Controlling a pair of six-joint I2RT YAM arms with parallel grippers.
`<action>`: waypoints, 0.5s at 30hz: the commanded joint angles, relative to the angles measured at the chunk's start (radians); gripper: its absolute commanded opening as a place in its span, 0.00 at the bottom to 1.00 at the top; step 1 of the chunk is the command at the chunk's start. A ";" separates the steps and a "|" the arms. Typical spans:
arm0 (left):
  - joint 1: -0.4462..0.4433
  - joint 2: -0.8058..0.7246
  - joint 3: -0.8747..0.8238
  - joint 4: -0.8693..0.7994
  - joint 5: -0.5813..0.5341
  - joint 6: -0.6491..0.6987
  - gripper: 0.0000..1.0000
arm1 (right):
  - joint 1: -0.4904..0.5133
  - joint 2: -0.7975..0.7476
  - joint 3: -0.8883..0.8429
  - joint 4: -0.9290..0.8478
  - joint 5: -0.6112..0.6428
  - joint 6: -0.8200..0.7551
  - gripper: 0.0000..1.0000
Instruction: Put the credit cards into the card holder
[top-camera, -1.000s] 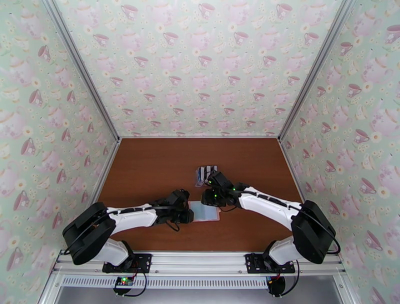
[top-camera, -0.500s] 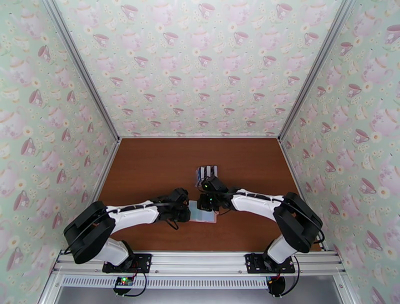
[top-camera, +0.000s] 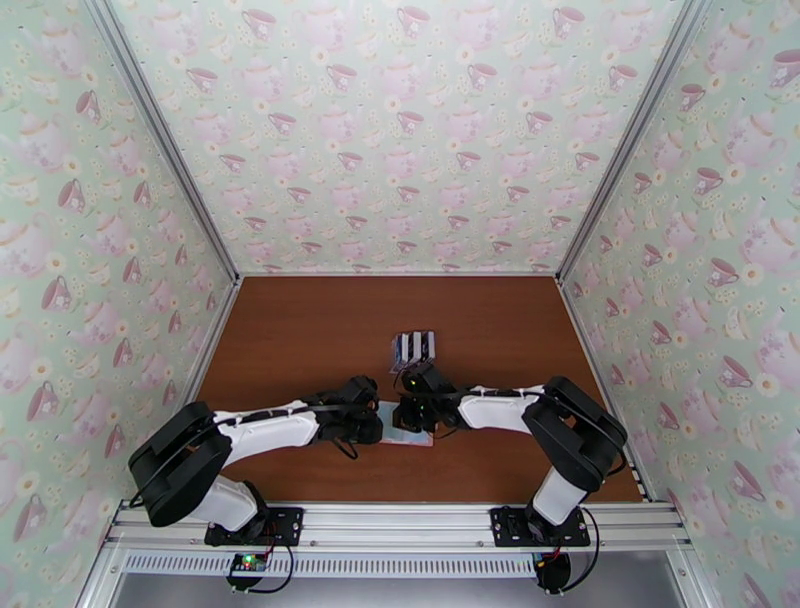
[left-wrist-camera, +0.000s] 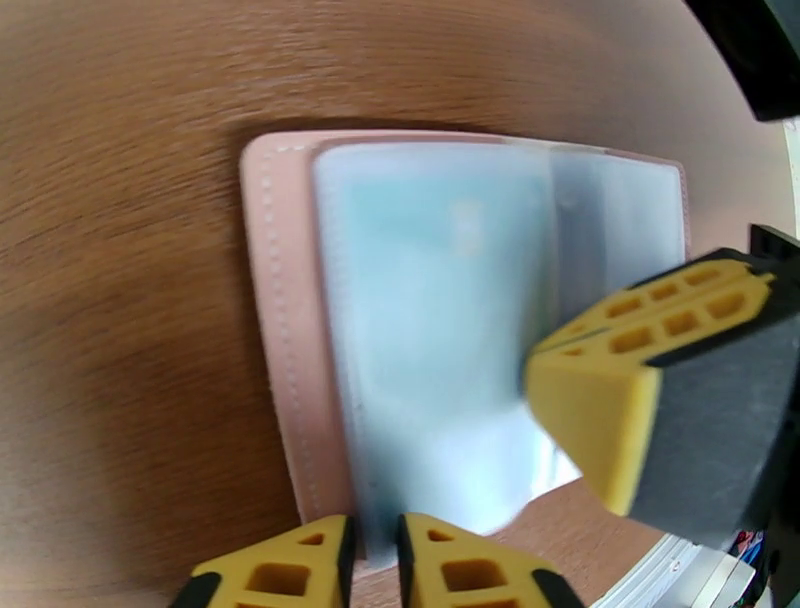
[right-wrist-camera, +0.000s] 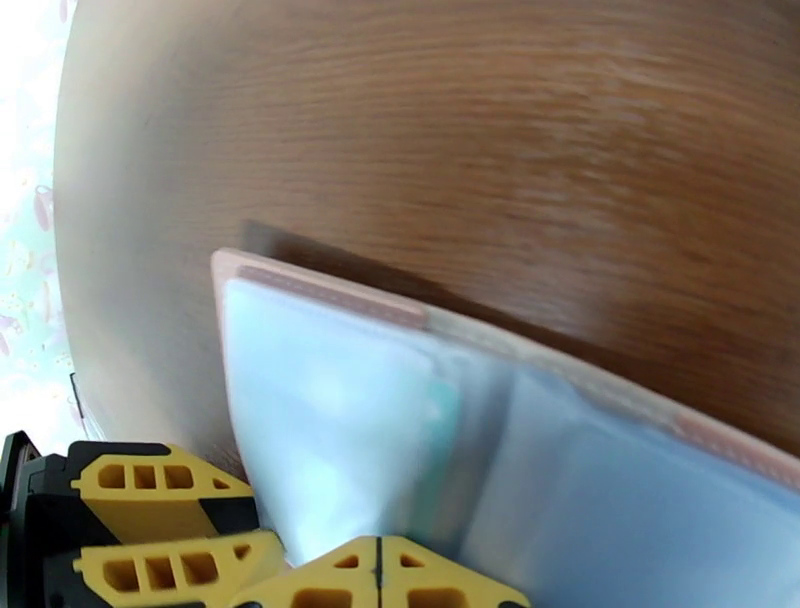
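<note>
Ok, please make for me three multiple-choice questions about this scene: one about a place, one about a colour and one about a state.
1. In the top view, where does the clear rack with credit cards stand, relative to the card holder?
A. Farther back on the table
B. Nearer the front edge
C. On top of it

2. What colour is the card holder's cover?
A. Black
B. Pink
C. Green

3. How does the card holder lie?
A. Snapped shut
B. Standing on its edge
C. Open, inside facing up

Answers:
1 A, since the rack sits higher in the top view, past the holder.
2 B, since a stitched pink border frames the inside in the left wrist view.
3 C, since both wrist views show the clear sleeves spread out above the cover.
</note>
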 joint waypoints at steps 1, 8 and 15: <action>0.006 0.003 0.016 -0.070 -0.049 0.015 0.32 | 0.005 0.031 -0.026 -0.025 0.032 0.000 0.08; 0.014 -0.037 0.075 -0.139 -0.068 0.040 0.38 | 0.004 -0.046 0.010 -0.086 0.026 -0.041 0.19; 0.020 -0.048 0.149 -0.191 -0.083 0.069 0.38 | 0.003 -0.118 0.082 -0.159 0.029 -0.067 0.24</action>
